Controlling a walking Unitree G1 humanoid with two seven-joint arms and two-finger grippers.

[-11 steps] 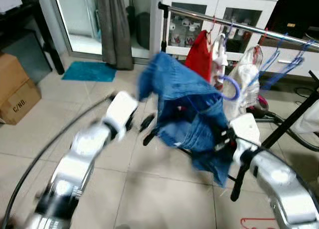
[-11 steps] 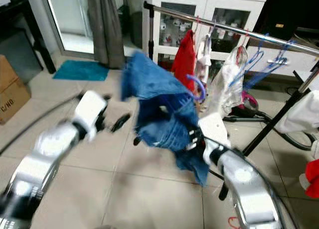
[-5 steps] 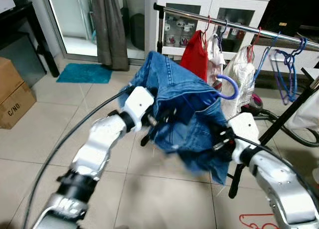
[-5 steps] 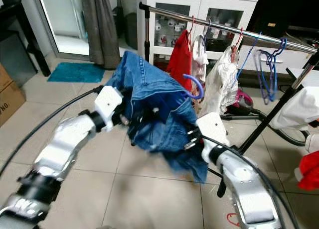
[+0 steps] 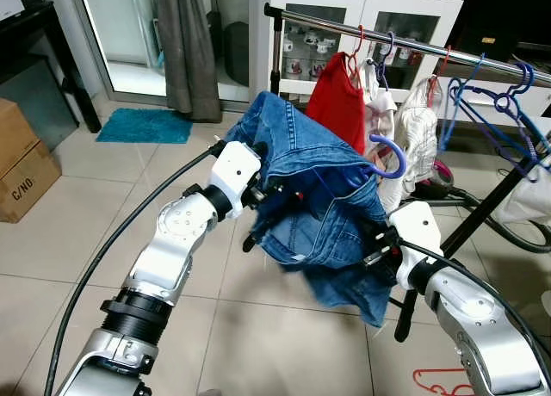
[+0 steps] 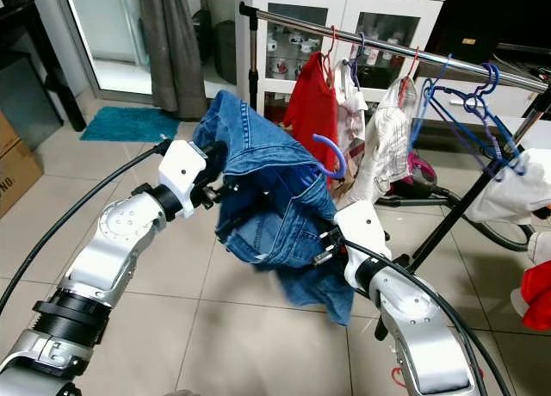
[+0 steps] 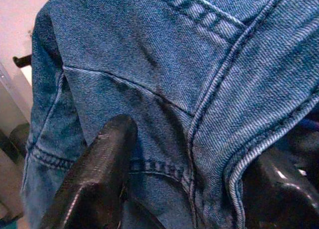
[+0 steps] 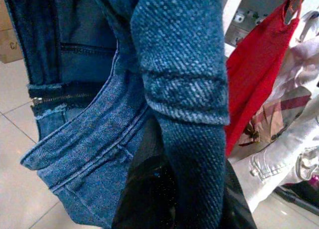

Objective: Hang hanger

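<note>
hanger (image 5: 389,152) hook purple, protrudes from jeans (image 5: 314,185). left gripper (image 5: 263,198) open around denim edge; right gripper (image 5: 372,245) grasps lower fabric. lift hook over rail (image 5: 413,45), avoid red shirt (image 5: 340,99).
</note>
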